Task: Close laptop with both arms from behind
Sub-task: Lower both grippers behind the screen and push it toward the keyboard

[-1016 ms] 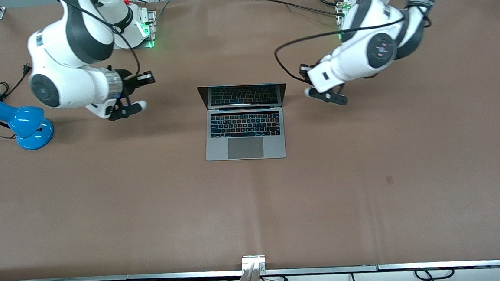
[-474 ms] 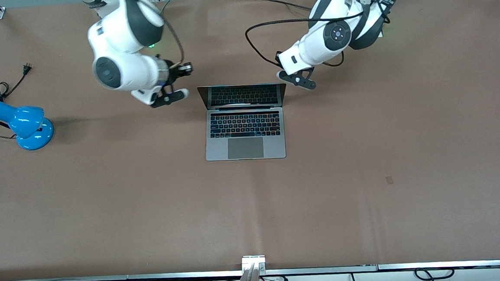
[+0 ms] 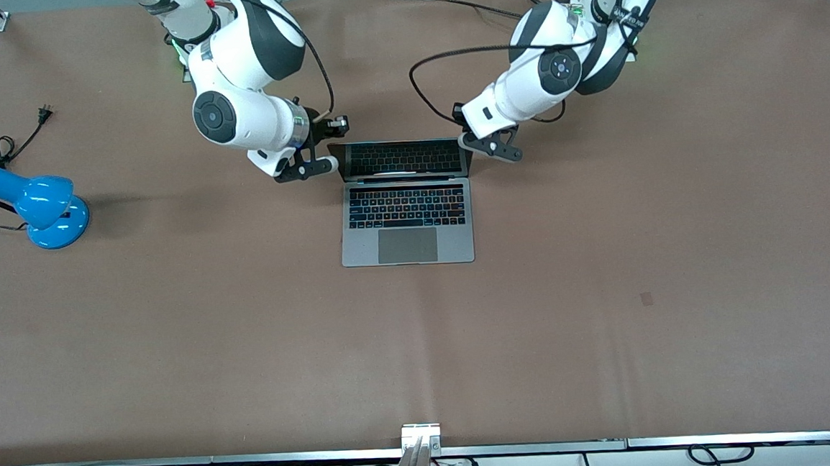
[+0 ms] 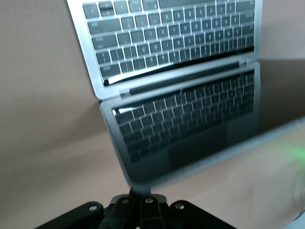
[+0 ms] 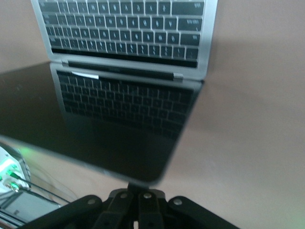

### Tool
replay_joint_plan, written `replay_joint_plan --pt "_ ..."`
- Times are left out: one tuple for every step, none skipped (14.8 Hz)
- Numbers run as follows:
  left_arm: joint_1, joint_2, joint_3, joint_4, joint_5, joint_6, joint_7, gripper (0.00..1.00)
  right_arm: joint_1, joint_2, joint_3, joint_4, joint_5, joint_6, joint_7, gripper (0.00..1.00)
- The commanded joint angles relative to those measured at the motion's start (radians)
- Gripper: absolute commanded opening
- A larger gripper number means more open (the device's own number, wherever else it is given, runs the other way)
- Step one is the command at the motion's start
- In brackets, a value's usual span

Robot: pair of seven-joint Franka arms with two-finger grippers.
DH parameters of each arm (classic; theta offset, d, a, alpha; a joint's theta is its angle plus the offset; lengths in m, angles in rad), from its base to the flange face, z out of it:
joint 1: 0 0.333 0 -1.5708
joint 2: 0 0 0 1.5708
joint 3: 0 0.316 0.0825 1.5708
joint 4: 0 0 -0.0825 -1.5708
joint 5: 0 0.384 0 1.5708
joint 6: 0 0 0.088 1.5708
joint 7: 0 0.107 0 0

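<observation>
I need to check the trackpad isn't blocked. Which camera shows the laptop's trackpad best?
The front view: the trackpad lies fully visible and uncovered on the open laptop. Both wrist views show only the keyboard and the dark screen, with the trackpad visible merely as a dim reflection.

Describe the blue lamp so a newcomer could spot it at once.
Start from the open laptop in the middle of the brown table, then follow the table toward the right arm's end. Near that edge lies the blue lamp, trailing a black cord. It is the only glossy blue thing there, rounded in head and base.
</observation>
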Motion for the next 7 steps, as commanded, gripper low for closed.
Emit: replay_joint_plan --pt "0.019 0.065 -0.003 0.072 -0.025 0.015 -0.007 0.0 0.014 0.041 -0.009 0.06 0.025 0.025 0.038 0.0" --pt "0.031 0.091 -0.003 0.1 -0.025 0.018 -0.007 0.0 0.019 0.056 -0.009 0.078 0.025 0.033 0.05 0.0" --pt "0.039 0.108 -0.002 0.118 -0.025 0.026 -0.007 0.0 0.025 0.064 -0.009 0.088 0.023 0.035 0.057 0.0" --pt "0.045 0.126 -0.002 0.129 -0.025 0.03 -0.007 0.0 0.031 0.072 -0.011 0.098 0.025 0.044 0.06 0.0" --pt "0.047 0.143 0.0 0.149 -0.023 0.03 -0.005 0.0 0.031 0.082 -0.009 0.105 0.023 0.059 0.06 0.0" --pt "0.053 0.155 0.0 0.16 -0.023 0.03 -0.007 0.0 0.031 0.092 -0.011 0.117 0.023 0.064 0.058 0.0" --pt "0.057 0.163 0.0 0.166 -0.02 0.03 -0.005 0.0 0.031 0.107 -0.011 0.128 0.023 0.065 0.06 0.0"
